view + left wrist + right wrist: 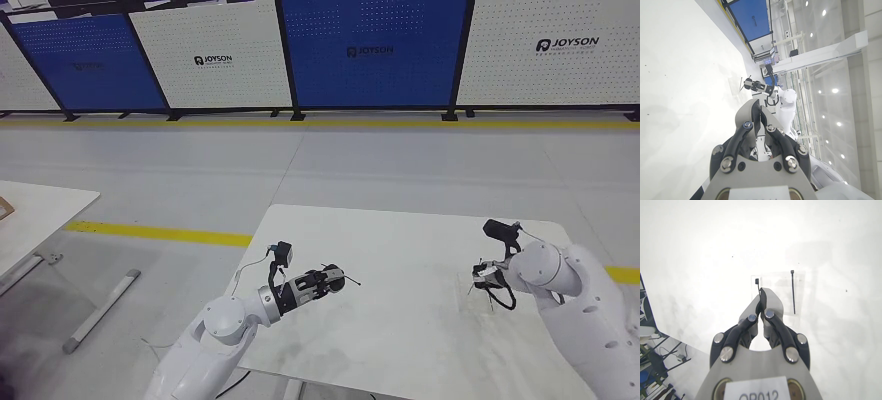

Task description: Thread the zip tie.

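From above, the left gripper (338,279) hangs over the table (400,330) near its left edge, the right gripper (484,279) near its right edge. In the left wrist view the left gripper's fingers (745,113) are pressed together. In the right wrist view the right gripper pinches a zip tie (756,281) over a clear sheet (800,291) where a second zip tie (793,292) lies flat.
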`<state>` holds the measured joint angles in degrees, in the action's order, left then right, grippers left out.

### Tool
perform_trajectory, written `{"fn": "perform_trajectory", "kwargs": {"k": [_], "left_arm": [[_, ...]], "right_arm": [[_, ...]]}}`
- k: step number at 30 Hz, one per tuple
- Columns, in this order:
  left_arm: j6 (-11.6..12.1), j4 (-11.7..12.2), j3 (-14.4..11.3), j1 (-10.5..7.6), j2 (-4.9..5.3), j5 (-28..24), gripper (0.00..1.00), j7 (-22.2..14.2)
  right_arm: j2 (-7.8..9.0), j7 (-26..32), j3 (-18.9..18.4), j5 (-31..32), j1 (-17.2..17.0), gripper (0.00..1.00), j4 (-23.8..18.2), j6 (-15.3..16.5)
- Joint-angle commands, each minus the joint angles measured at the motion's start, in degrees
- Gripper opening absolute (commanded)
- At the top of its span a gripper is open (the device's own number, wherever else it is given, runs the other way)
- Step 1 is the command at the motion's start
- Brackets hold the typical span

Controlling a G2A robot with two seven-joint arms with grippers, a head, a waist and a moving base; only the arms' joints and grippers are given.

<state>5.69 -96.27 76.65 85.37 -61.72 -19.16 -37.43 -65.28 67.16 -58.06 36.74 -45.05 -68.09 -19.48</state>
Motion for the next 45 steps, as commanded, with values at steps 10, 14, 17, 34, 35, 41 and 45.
{"fn": "perform_trajectory", "kwargs": {"k": [10, 14, 17, 34, 35, 41, 45], "left_arm": [[0.0, 0.0, 0.0, 0.0, 0.0, 0.0, 0.0, 0.0], [0.0, 0.0, 0.0, 0.0, 0.0, 0.0, 0.0, 0.0], [0.0, 0.0, 0.0, 0.0, 0.0, 0.0, 0.0, 0.0], [0.0, 0.0, 0.0, 0.0, 0.0, 0.0, 0.0, 0.0], [0.0, 0.0, 0.0, 0.0, 0.0, 0.0, 0.0, 0.0], [0.0, 0.0, 0.0, 0.0, 0.0, 0.0, 0.0, 0.0], [0.0, 0.0, 0.0, 0.0, 0.0, 0.0, 0.0, 0.0]], "right_arm": [[-0.01, -0.5, 0.0, 0.1, -0.1, 0.0, -0.1, 0.0], [0.41, -6.1, -2.4, 1.5, -2.3, 0.0, -3.7, 0.0], [1.24, -10.7, -6.6, 1.4, -7.4, 0.0, -11.7, 0.0], [2.16, -17.8, -12.4, 3.0, -19.2, 0.0, -25.0, 0.0], [2.16, -17.8, -12.4, 3.0, -19.2, 0.0, -25.0, 0.0], [2.16, -17.8, -12.4, 3.0, -19.2, 0.0, -25.0, 0.0], [2.16, -17.8, -12.4, 3.0, -19.2, 0.0, -25.0, 0.0]]}}
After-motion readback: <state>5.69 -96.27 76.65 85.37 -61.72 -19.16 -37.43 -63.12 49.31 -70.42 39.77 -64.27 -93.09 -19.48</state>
